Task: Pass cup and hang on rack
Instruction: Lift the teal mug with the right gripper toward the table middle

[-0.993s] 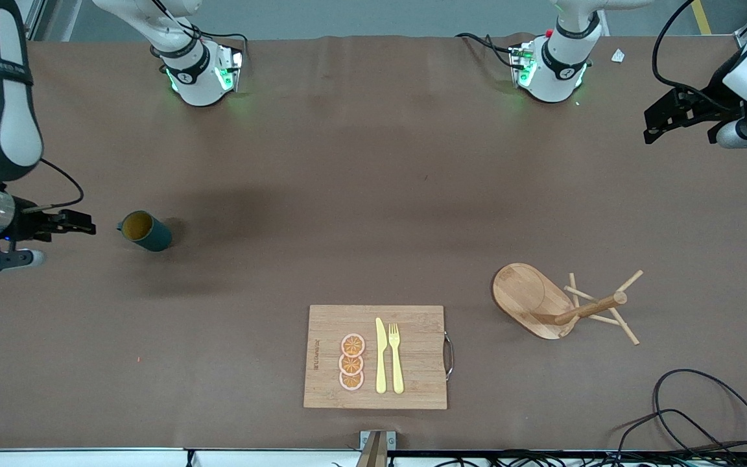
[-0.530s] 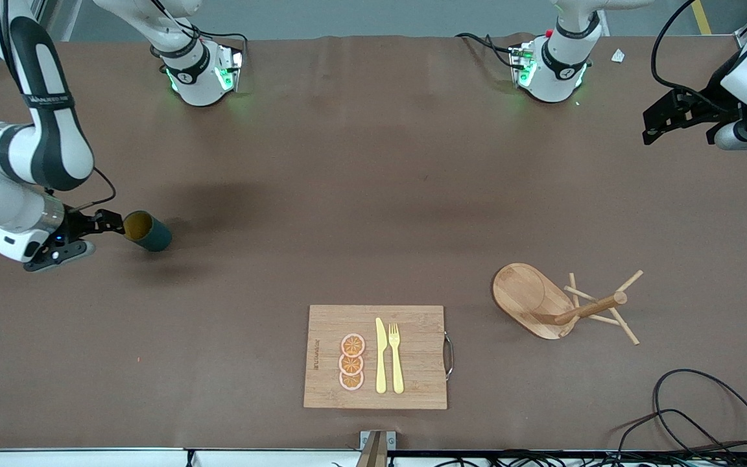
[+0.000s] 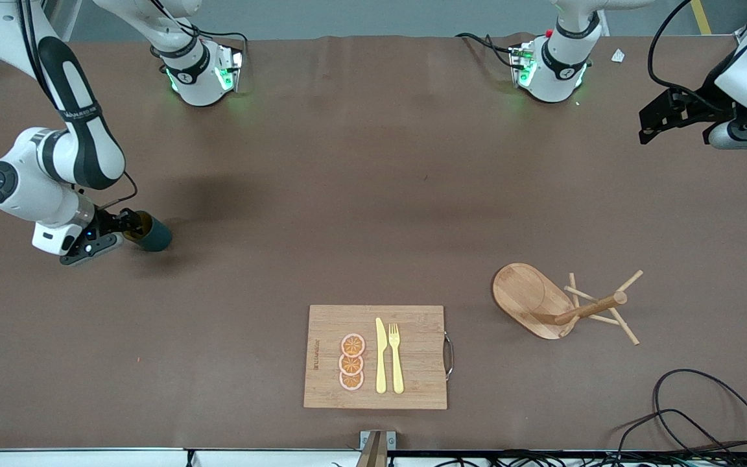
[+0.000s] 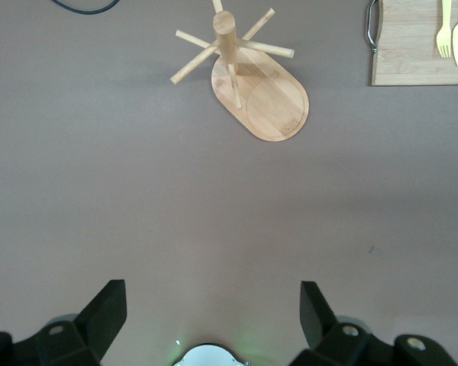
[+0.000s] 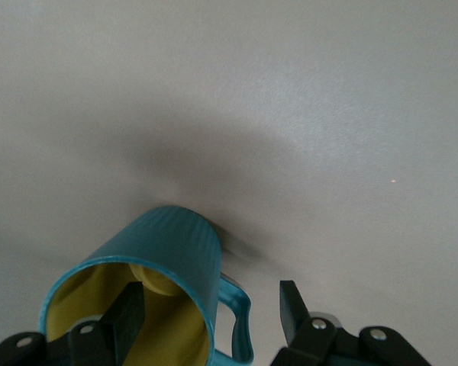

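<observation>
Cup (image 3: 151, 235) is sitting on the table (image 3: 321, 194) near the edge at the right arm's end, about midway between the base edge and the front-camera edge. It is upright and dark teal outside, mustard-yellow inside. The right gripper (image 3: 128, 224) is reaching in at its rim; in the right wrist view one finger (image 5: 127, 314) is sitting inside the cup (image 5: 160, 293) and the other is standing outside, past the handle, so the fingers are spread astride the wall and handle without pinching them.

Rack (image 3: 558, 302) is standing near the front-camera edge, toward the left arm's end, well apart from the cup. In the left wrist view its oval base (image 4: 263, 95), post and thin pegs are showing upright.

Left gripper (image 3: 652, 126) is waiting in the air over the table near the corner at the left arm's end by the base edge, fingers (image 4: 107, 311) spread wide and holding nothing.

Board (image 3: 375, 357) is lying by the front-camera edge near its middle, carrying three orange slices (image 3: 351, 362), a yellow knife (image 3: 380, 357) and a fork (image 3: 396, 358).
</observation>
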You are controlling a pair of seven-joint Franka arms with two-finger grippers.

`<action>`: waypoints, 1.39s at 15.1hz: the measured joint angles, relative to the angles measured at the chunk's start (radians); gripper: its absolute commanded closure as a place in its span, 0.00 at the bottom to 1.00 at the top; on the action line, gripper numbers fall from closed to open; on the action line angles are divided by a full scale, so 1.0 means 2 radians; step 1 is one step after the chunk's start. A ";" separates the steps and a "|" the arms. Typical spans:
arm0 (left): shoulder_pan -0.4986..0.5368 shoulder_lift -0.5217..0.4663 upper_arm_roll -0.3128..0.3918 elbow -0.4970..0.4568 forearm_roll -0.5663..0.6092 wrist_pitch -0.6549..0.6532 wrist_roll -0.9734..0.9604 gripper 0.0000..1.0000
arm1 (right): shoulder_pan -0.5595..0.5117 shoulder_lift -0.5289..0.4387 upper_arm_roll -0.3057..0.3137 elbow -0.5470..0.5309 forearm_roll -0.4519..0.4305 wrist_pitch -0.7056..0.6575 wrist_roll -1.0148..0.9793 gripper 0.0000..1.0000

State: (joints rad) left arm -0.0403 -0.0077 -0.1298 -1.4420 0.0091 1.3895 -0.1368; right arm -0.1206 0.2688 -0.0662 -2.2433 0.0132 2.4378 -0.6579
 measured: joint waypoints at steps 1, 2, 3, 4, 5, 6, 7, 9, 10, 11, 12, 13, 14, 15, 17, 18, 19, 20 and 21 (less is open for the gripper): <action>0.000 0.000 0.000 0.000 0.000 0.000 0.000 0.00 | 0.000 0.004 0.000 0.000 0.000 0.001 -0.009 0.83; -0.001 0.000 0.000 0.000 0.000 0.000 0.000 0.00 | 0.000 0.007 0.000 0.000 0.000 0.001 -0.019 0.99; -0.002 0.000 0.000 0.000 0.000 0.000 0.000 0.00 | -0.001 0.008 0.000 0.000 0.000 0.001 -0.026 1.00; -0.004 0.000 0.000 0.000 0.000 0.000 0.000 0.00 | -0.001 0.009 0.000 0.000 0.000 0.001 -0.030 1.00; -0.004 0.000 0.000 0.000 0.000 0.000 0.000 0.00 | -0.001 0.009 0.000 0.000 0.000 0.001 -0.032 1.00; -0.005 0.000 0.000 0.000 0.000 0.000 0.000 0.00 | -0.001 0.009 0.000 0.000 0.000 0.001 -0.034 1.00; -0.005 0.000 0.000 0.000 0.000 0.000 0.000 0.00 | 0.000 0.009 0.000 0.001 0.000 -0.002 -0.036 1.00; -0.006 0.000 0.000 0.000 0.000 0.000 0.000 0.00 | 0.002 0.008 0.003 0.005 0.000 -0.017 -0.036 1.00; -0.006 0.000 0.000 0.000 0.000 0.000 0.000 0.00 | 0.004 0.007 0.005 0.008 0.000 -0.025 -0.036 1.00; -0.007 0.000 0.000 0.000 0.000 0.000 0.000 0.00 | 0.008 0.004 0.006 0.013 0.000 -0.037 -0.036 1.00; -0.007 0.000 -0.001 0.000 0.000 0.000 0.000 0.00 | 0.014 -0.001 0.008 0.018 0.000 -0.054 -0.030 1.00; -0.008 0.000 -0.001 0.000 0.000 0.000 0.000 0.00 | 0.024 -0.007 0.008 0.023 0.000 -0.071 -0.015 1.00; -0.008 0.000 -0.001 -0.001 0.000 0.000 0.000 0.00 | 0.038 -0.014 0.009 0.026 0.000 -0.086 0.008 1.00; -0.008 0.001 -0.001 -0.001 0.000 0.000 0.000 0.00 | 0.056 -0.022 0.009 0.028 0.000 -0.098 0.038 1.00; -0.008 0.001 -0.001 -0.001 0.000 0.000 0.000 0.00 | 0.102 -0.036 0.011 0.030 0.001 -0.119 0.117 1.00; -0.008 0.002 -0.001 -0.001 0.000 0.000 0.000 0.00 | 0.127 -0.040 0.012 0.031 0.001 -0.126 0.161 1.00; -0.008 0.002 -0.001 -0.001 0.000 0.000 0.000 0.00 | 0.154 -0.043 0.014 0.033 0.001 -0.130 0.207 1.00; -0.008 0.003 -0.001 -0.001 0.000 0.000 0.000 0.00 | 0.182 -0.043 0.015 0.036 0.002 -0.131 0.255 1.00; -0.009 0.004 -0.001 -0.001 0.000 0.000 0.000 0.00 | 0.210 -0.043 0.016 0.041 0.002 -0.131 0.300 1.00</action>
State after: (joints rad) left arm -0.0580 -0.0006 -0.1325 -1.4434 0.0090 1.3896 -0.1369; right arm 0.2991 0.1834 -0.0351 -2.1620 0.0165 2.1762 -0.0582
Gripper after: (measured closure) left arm 0.000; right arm 0.960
